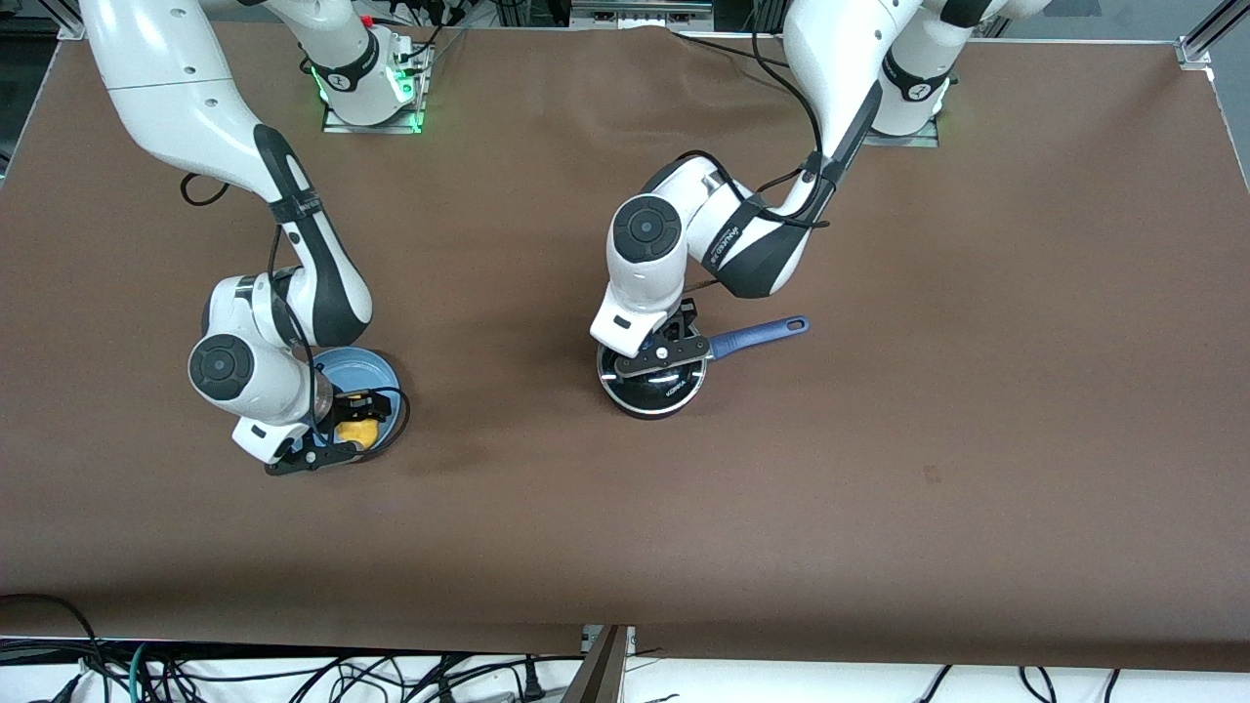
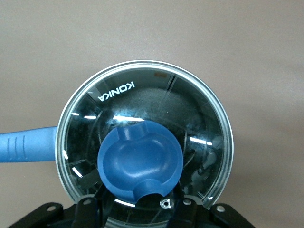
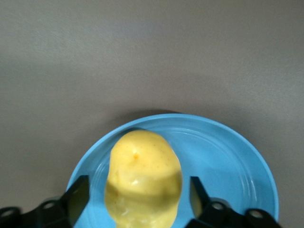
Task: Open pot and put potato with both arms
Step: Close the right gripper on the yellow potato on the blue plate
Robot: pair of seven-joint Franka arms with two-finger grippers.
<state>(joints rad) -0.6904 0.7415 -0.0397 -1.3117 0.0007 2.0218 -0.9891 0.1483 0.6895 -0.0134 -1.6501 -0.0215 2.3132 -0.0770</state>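
The black pot (image 1: 652, 389) stands mid-table with its blue handle (image 1: 760, 337) pointing toward the left arm's end. Its glass lid (image 2: 190, 109) is on. My left gripper (image 1: 660, 357) is low over the lid, and in the left wrist view (image 2: 140, 202) its fingers (image 2: 88, 205) sit against both sides of the blue knob (image 2: 140, 159). The yellow potato (image 1: 359, 431) lies on a light-blue plate (image 1: 366, 369). My right gripper (image 1: 344, 436) is open around the potato (image 3: 144, 180), with a gap between each finger (image 3: 78, 198) and it.
The plate (image 3: 237, 161) sits toward the right arm's end of the brown table (image 1: 879, 469), about level with the pot. Cables hang below the table's front edge (image 1: 293, 674).
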